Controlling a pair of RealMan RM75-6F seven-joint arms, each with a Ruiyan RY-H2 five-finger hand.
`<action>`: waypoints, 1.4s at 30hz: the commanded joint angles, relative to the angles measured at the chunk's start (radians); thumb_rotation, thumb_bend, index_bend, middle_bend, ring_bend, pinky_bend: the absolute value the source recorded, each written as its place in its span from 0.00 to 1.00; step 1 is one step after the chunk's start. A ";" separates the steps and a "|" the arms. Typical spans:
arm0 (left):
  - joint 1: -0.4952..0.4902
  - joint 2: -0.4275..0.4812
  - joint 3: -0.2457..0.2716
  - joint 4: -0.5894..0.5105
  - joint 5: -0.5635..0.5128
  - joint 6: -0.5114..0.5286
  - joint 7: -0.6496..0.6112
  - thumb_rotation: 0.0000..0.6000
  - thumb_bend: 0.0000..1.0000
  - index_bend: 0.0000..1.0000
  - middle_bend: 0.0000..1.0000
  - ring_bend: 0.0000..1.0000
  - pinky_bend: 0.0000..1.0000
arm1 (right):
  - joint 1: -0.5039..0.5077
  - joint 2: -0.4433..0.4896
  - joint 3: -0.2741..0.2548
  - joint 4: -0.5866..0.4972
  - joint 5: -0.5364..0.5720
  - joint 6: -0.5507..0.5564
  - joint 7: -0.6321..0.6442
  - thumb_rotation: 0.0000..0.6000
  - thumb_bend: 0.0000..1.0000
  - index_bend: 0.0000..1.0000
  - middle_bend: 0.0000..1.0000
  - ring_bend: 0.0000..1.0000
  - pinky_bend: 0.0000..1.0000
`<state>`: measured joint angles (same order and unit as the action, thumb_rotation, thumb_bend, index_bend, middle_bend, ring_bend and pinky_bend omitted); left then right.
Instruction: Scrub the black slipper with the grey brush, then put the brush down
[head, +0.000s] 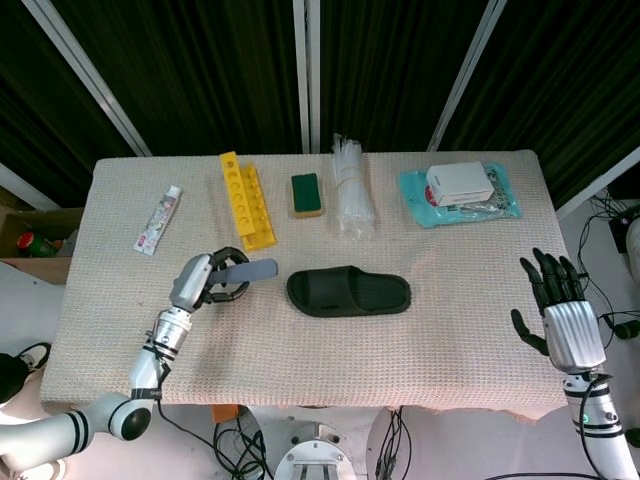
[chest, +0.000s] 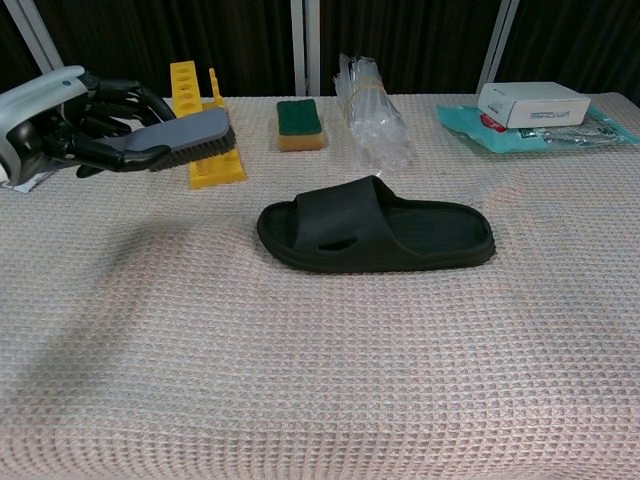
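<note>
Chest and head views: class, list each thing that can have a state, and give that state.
Brush: held off the table by the left hand, bristles down.
Slipper: flat, sole down, untouched.
Right hand: open, empty.
Box: closed, on the teal pack.
Toothpaste: capped, lying flat.

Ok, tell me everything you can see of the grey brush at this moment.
The grey brush has a smooth grey back and handle with dark bristles underneath. The left hand grips its handle, holding it clear of the cloth, head tipped slightly upward and pointing toward the black slipper, which it does not touch.
</note>
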<state>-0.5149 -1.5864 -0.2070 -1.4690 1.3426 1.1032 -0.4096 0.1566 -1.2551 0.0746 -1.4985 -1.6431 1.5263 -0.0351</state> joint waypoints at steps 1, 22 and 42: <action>-0.004 0.003 0.000 -0.011 -0.007 -0.009 0.001 1.00 0.48 0.88 0.92 0.86 0.94 | 0.044 -0.030 -0.059 -0.010 0.051 -0.172 -0.124 1.00 0.36 0.00 0.00 0.00 0.00; -0.112 0.022 -0.076 -0.114 -0.161 -0.174 0.047 1.00 0.49 0.88 0.92 0.86 0.94 | 0.227 -0.187 -0.066 0.042 0.098 -0.479 -0.262 1.00 0.40 0.00 0.00 0.00 0.00; -0.186 0.035 -0.105 -0.132 -0.389 -0.259 0.206 1.00 0.50 0.88 0.92 0.86 0.95 | 0.309 -0.267 -0.077 0.100 0.134 -0.570 -0.262 1.00 0.53 0.00 0.00 0.00 0.00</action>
<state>-0.6952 -1.5545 -0.3094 -1.5993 0.9658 0.8529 -0.2093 0.4644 -1.5236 0.0000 -1.3963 -1.5130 0.9603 -0.3008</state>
